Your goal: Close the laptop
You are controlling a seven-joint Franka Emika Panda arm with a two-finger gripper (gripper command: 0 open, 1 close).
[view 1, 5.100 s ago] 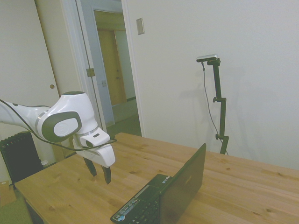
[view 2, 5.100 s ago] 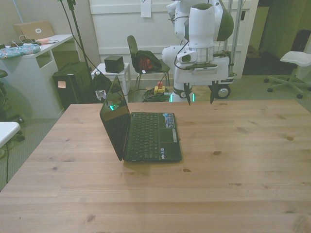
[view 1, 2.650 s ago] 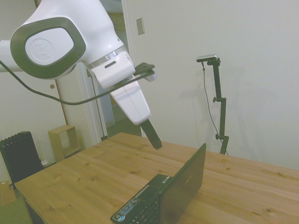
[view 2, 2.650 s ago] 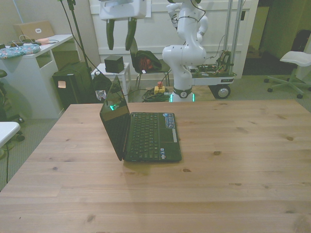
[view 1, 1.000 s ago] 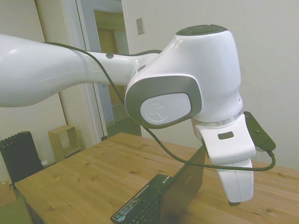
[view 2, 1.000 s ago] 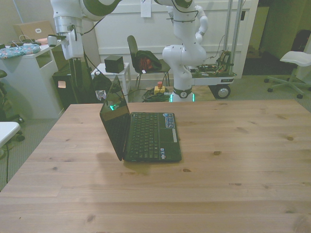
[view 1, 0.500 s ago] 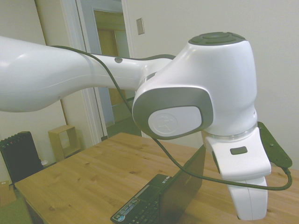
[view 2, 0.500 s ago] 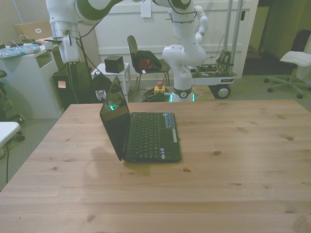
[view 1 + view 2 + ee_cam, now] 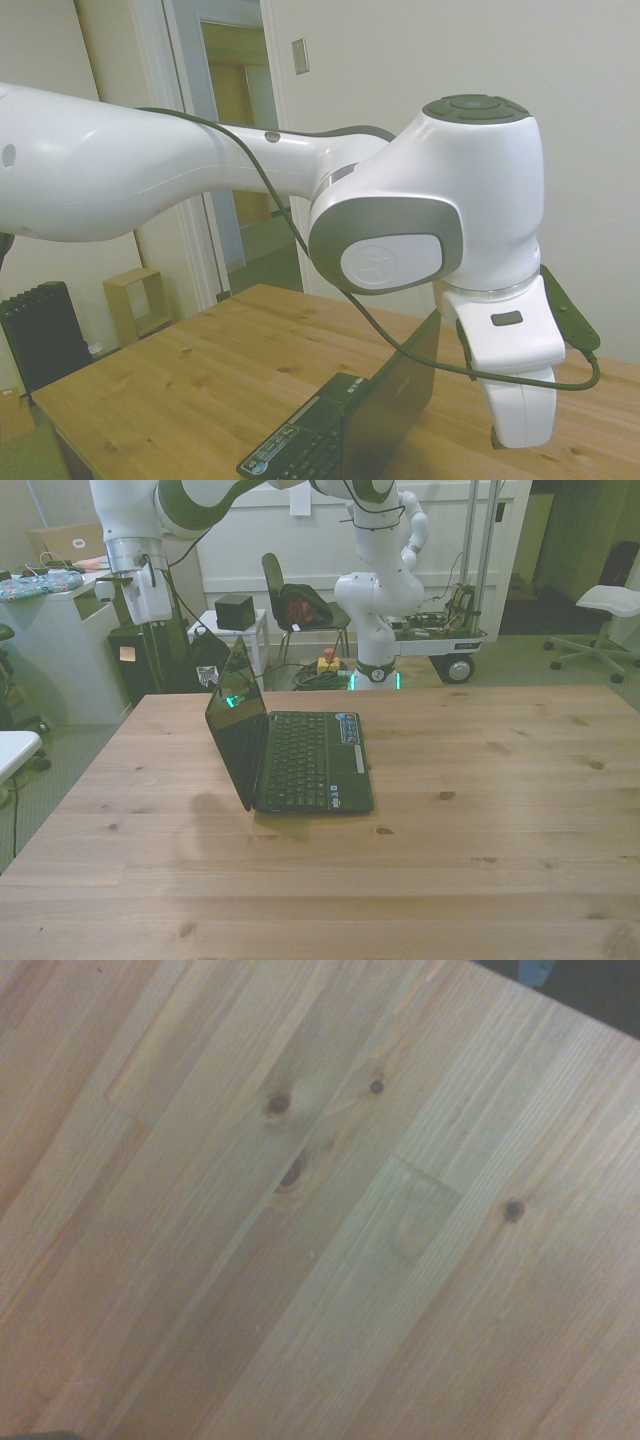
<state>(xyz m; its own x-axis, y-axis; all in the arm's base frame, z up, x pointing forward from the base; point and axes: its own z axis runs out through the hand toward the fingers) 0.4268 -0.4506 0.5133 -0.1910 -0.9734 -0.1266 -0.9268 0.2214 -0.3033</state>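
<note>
A: laptop (image 9: 290, 750) is open on the worktop (image 9: 480, 810), on the front view's left half. Lid stands steeply, tilted a bit back, dark back of it facing the front view's left. Keyboard deck lies flat to the lid's right. Small bluish sticker on the deck corner far from the camera.

B: side view agrees?

A: yes. laptop (image 9: 360, 420) sits at the bottom centre, lid up, hinge end toward the far wall. Only the near part of the keyboard shows.

B: arm?

A: in the front view it comes over from the base, top middle, and hangs down at the front view's left, above the worktop's left part and to the left of the lid. tool (image 9: 150, 630) hangs there above worktop height, apart from the laptop, nothing seen in it.

B: open or closed?

A: cannot tell. In the front view it blends into dark clutter behind. In the side view the white hand body (image 9: 520, 400) fills the right, just right of the lid, and the tips are barely visible at its lower end.

B: wrist cam?

A: bare wood worktop (image 9: 300, 1220) only, knots and plank seams, a dark strip at one corner. No laptop in it.
</note>
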